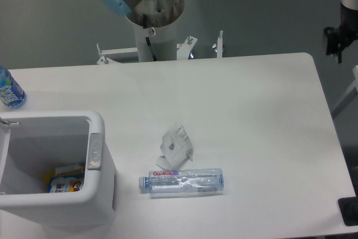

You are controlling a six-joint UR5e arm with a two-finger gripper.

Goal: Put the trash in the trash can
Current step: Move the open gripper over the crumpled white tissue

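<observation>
The wrapper (177, 143) lies just behind the bottle (181, 182), both right of the trash can (96, 155)

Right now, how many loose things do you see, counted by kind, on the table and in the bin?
Plastic bottles: 2, clear bottle lying down, blue-labelled bottle at the left edge
Paper wrappers: 1, crumpled wrapper
Colourful packages inside the white bin: 1
Total: 4
</observation>
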